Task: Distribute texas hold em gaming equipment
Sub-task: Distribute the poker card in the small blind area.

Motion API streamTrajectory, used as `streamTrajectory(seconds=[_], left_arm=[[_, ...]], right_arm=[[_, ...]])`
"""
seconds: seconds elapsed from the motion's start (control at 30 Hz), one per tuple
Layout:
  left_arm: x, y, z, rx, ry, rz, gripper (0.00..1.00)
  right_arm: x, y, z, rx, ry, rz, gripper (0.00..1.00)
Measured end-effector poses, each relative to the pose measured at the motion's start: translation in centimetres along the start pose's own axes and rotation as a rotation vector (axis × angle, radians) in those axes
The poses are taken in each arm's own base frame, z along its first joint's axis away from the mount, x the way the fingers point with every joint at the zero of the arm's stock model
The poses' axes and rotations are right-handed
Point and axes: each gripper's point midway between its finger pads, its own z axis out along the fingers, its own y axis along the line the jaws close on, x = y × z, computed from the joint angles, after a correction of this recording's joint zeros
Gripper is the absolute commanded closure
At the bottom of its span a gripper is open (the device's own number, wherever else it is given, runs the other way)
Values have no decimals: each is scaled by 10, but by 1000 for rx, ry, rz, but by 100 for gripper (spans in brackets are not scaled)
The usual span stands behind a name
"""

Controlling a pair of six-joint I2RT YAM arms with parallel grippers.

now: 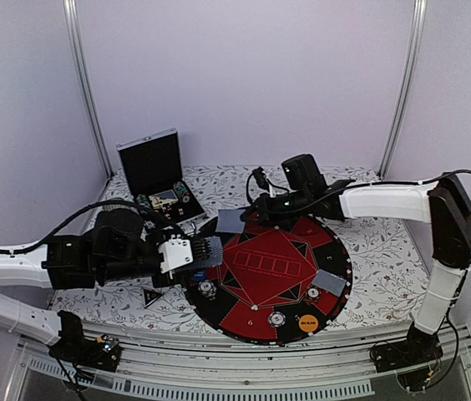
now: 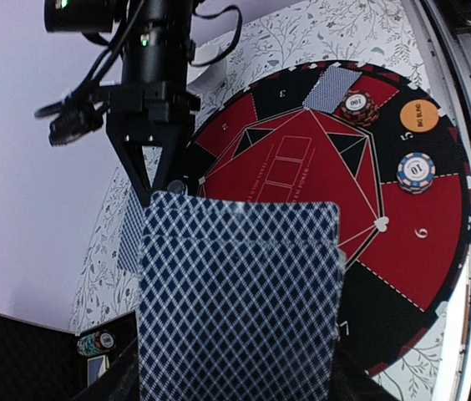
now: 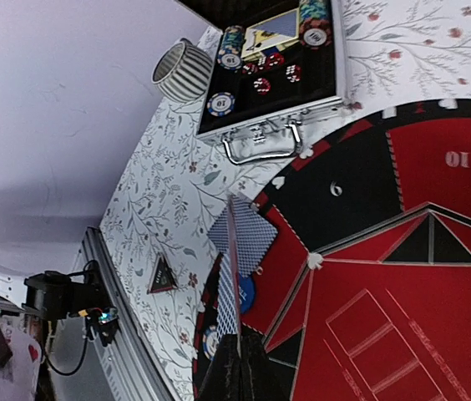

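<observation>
Left jaws hold card stack (image 2: 240, 301), right jaws pinch card (image 3: 230, 301)

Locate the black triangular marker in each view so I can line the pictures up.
Top external: the marker lies just off the near-left edge of the mat.
Left wrist: not in it.
Right wrist: the marker sits lower left, left of the mat.
Shared landmark: the case, far left in the top view, bottom left from the left wrist, top centre from the right wrist.
</observation>
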Motion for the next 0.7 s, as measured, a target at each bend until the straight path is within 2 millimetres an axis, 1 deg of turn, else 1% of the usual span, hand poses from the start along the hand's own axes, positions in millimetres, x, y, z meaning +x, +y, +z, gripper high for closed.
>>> streamTrajectory(seconds=[0.07, 0.13, 0.2, 0.27, 0.37, 0.4, 0.47, 0.57, 0.63, 0.7], left_arm=[[0, 4, -2, -10, -2, -7, 44], [0, 6, -3, -16, -7, -12, 44], [-1, 8, -5, -22, -13, -16, 44], [-2, 10, -6, -25, -16, -21, 44], [-2, 11, -7, -25, -20, -27, 44], [-2, 11, -7, -23, -21, -30, 44], [-2, 10, -7, -18, -24, -33, 44], [-2, 10, -7, -14, -27, -37, 44], [-2, 10, -7, -14, -27, -38, 44], [-2, 10, -7, -13, -27, -38, 44]], right_arm=[[-3, -2, 31, -43, 32, 13, 98], [-12, 4, 63, -105, 49, 10, 98], [-16, 12, 88, -160, 63, 6, 98], [-14, 22, 112, -215, 83, 4, 98], [-1, 30, 145, -280, 123, 15, 98], [5, 29, 152, -289, 138, 25, 98], [24, 23, 166, -299, 184, 61, 98], [49, 13, 180, -295, 241, 113, 98], [56, 9, 184, -292, 259, 137, 98], [58, 6, 186, -296, 267, 152, 97]])
